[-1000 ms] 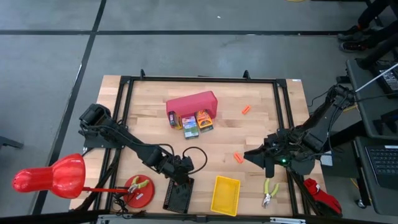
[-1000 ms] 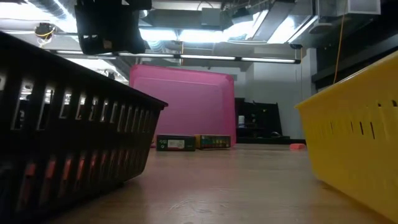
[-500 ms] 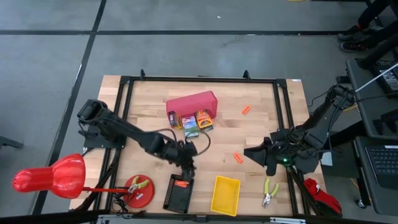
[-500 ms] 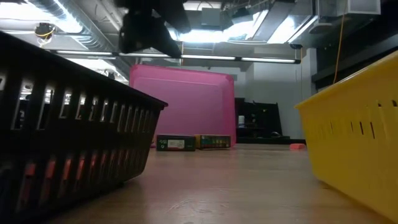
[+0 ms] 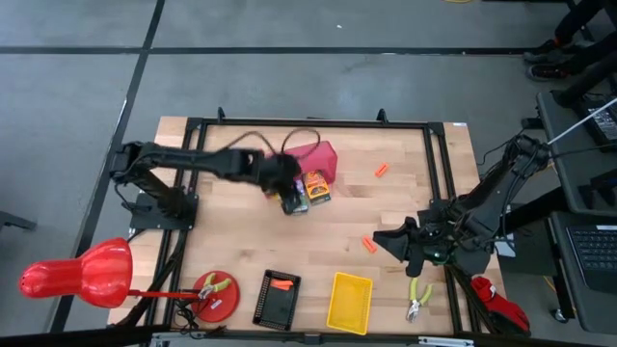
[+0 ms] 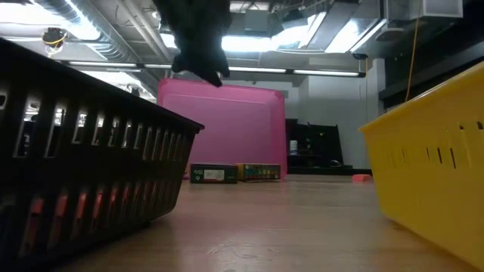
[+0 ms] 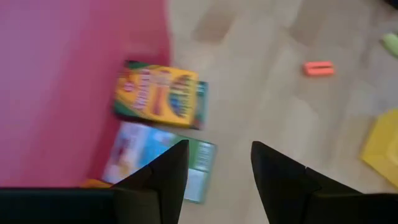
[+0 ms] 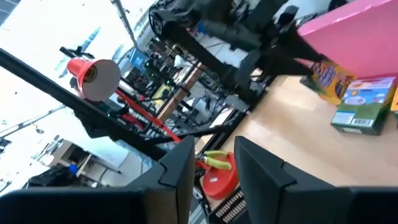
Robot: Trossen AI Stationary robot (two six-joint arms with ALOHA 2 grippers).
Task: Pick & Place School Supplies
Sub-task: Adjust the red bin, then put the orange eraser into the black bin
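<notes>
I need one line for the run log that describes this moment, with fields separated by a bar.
left end effector: open, above crayon boxes beside pink bin | right end effector: open, waiting at table's right | black basket: holds orange item

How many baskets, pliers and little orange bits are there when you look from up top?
Baskets: 2, the black basket and the yellow basket.
Pliers: 2, the left pliers and the right pliers.
Orange bits: 3, the far bit, the middle bit and the basket bit.
Total: 7.
</notes>
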